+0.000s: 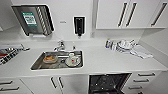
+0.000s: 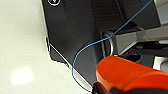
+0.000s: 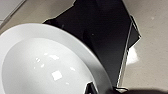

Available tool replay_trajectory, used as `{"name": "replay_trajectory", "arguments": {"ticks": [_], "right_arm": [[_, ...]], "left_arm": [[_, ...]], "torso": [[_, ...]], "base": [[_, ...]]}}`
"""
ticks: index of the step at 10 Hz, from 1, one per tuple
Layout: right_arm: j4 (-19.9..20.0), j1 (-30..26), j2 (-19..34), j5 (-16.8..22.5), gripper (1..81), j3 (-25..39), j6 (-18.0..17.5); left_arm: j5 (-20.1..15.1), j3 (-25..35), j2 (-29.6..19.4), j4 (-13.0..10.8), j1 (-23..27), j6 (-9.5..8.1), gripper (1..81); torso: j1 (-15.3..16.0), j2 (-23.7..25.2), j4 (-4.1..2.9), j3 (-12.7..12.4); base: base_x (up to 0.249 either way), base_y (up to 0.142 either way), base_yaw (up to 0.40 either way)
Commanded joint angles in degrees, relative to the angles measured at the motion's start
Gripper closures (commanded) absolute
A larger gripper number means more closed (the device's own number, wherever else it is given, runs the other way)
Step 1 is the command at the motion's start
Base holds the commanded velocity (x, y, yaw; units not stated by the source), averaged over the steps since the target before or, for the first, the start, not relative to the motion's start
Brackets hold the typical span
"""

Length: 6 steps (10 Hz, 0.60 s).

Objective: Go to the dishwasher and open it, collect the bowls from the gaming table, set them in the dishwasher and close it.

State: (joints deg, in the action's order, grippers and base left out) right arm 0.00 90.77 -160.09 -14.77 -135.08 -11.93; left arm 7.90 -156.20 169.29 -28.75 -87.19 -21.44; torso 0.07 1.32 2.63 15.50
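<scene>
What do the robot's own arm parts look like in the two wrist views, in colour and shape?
The left plate is wide and black, with a round fitting at its corner. A thin blue cable loops across it, beside a grey metal bar. The right plate is also black, with a thin pale edge.

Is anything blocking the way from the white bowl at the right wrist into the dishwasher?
Nothing visible: the large white glossy bowl has only the black plate and floor around it, and the under-counter dishwasher stands open, its dark interior exposed.
</scene>
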Motion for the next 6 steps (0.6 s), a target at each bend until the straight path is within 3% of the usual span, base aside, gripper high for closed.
{"name": "replay_trajectory", "arguments": {"ticks": [1, 6], "right_arm": [[-1.1, -0.7, 1.7, 2.6, 81.1, 2.5, -0.1], [-1.0, -1.3, 2.6, 2.6, 81.1, 2.8, -0.1]], "left_arm": [[-2.2, 11.9, -7.3, -0.5, 0.5, 0.17, 81.1], [2.6, 26.0, -20.6, 0.5, 0.1, -1.22, 81.1]], "torso": [[0.0, 0.0, 0.0, -0.2], [0.0, 0.0, 0.0, 1.1]], "base": [[0.0, 0.0, 0.0], [0.0, 0.0, 0.0]]}}
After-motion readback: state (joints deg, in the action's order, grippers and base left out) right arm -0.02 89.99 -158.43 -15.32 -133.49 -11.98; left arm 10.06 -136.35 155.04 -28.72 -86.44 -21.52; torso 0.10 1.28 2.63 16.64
